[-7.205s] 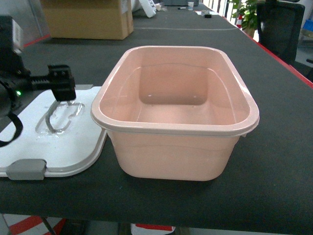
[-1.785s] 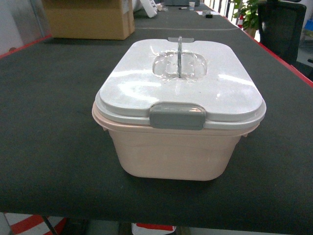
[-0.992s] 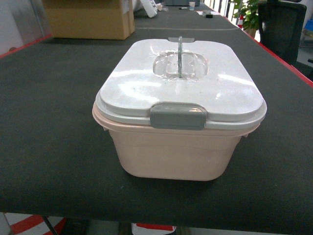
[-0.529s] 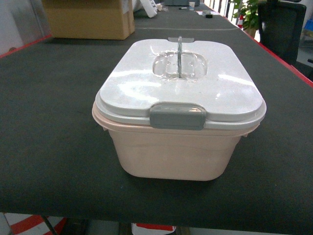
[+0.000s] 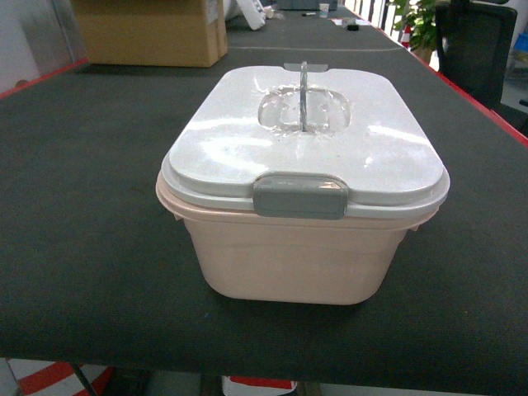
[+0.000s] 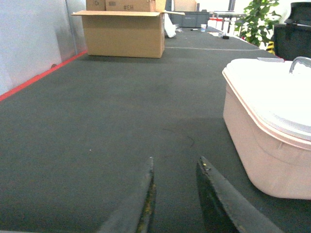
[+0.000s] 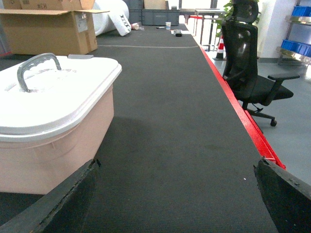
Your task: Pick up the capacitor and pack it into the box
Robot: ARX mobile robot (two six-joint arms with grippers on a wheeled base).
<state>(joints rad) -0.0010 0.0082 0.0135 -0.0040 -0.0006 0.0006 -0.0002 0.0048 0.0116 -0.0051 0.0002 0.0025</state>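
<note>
Pink box (image 5: 289, 256) sits mid-table on the dark mat (image 5: 91, 206), white lid (image 5: 305, 140) seated square on its rim, so contents can't be seen; no capacitor visible in any view. Grey front clip (image 5: 299, 195) sticks out from the lid edge, looks unlatched, and the grey handle (image 5: 304, 95) stands upright in its recess, w/ nothing gripping it. Judging by the closed lid, packing looks done or nearly so. Left gripper (image 6: 175, 194) hangs low over bare mat, just left of the box, fingers a narrow gap apart and holding nothing; parked clear, probably so it doesn't nudge the tub. Right gripper (image 7: 180, 204) is spread wide, empty, near the box's right side, also off it. Farther back: brown cardboard carton (image 5: 148, 31) at the table's far left, black office chair (image 7: 248, 63) off the red-edged right side, potted plant (image 6: 257, 22) behind.
</note>
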